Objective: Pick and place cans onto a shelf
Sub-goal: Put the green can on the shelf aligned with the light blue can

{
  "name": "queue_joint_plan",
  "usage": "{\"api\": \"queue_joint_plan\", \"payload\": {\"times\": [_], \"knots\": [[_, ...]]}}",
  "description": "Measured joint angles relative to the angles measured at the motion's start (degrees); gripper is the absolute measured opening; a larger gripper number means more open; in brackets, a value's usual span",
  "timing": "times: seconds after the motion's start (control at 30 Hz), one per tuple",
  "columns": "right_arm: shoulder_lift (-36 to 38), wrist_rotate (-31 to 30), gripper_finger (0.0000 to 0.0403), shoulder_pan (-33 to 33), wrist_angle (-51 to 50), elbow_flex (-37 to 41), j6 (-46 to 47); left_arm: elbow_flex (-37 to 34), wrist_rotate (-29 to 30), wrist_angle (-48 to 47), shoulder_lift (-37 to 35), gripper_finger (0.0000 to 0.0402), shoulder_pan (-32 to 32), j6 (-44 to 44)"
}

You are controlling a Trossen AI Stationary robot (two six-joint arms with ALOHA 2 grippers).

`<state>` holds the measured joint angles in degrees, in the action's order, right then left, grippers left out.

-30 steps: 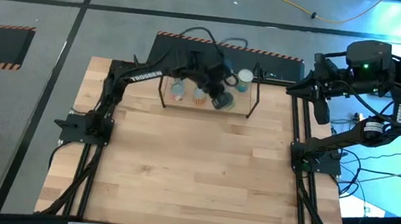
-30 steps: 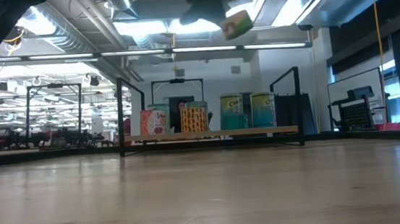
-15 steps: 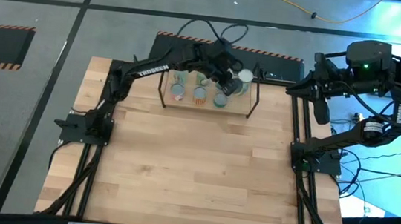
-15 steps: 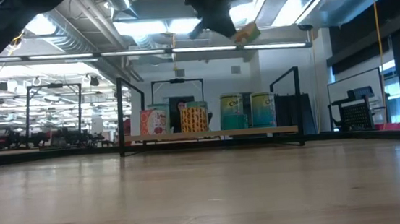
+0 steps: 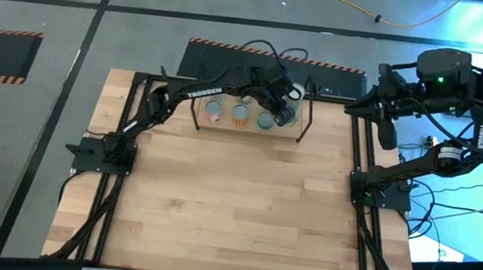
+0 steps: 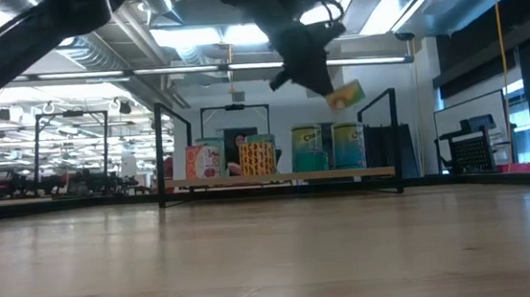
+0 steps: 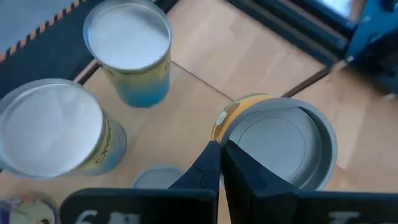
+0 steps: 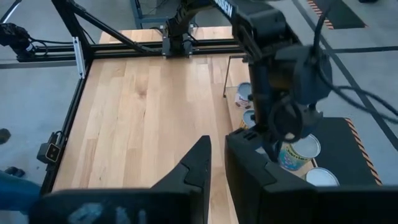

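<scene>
A yellow-sided can (image 6: pixel 345 94) is held tilted in the closed left claw (image 5: pixel 282 106) above the shelf (image 6: pixel 287 177), beside four standing cans (image 6: pixel 258 156); the right claw (image 8: pixel 216 163) is kept parted, empty, off the tabletop (image 5: pixel 234 206)

The left arm stretches diagonally from its base at the table's left edge toward the far middle, its wrist bent downward. The left gripper (image 5: pixel 282 106) hangs above the table's far side, fingers (image 7: pixel 211 163) pressed closed. The right arm sits folded beyond the table's right edge, its right gripper (image 8: pixel 217 163) raised off the table, fingers slightly parted.
</scene>
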<state>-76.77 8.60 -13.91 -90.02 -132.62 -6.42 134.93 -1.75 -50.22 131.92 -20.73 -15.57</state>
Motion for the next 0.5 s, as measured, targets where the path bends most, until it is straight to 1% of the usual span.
{"api": "queue_joint_plan", "payload": {"times": [0.1,0.23,0.33,0.5], "knots": [[0.0,0.03,0.0049,0.0,0.0,0.0,0.02,-0.09,1.26,0.67,1.16,0.0,-0.02,1.16],[0.0,0.01,0.0049,0.0,0.0,0.0,0.09,-1.08,2.98,2.83,0.94,0.0,-0.25,1.87],[0.0,0.02,0.0049,0.0,0.0,0.0,0.09,-1.27,3.96,2.75,1.09,0.0,-0.42,2.63],[0.0,0.01,0.0049,0.0,0.0,0.0,0.09,-2.21,4.03,3.52,1.03,0.0,-0.59,2.68]]}}
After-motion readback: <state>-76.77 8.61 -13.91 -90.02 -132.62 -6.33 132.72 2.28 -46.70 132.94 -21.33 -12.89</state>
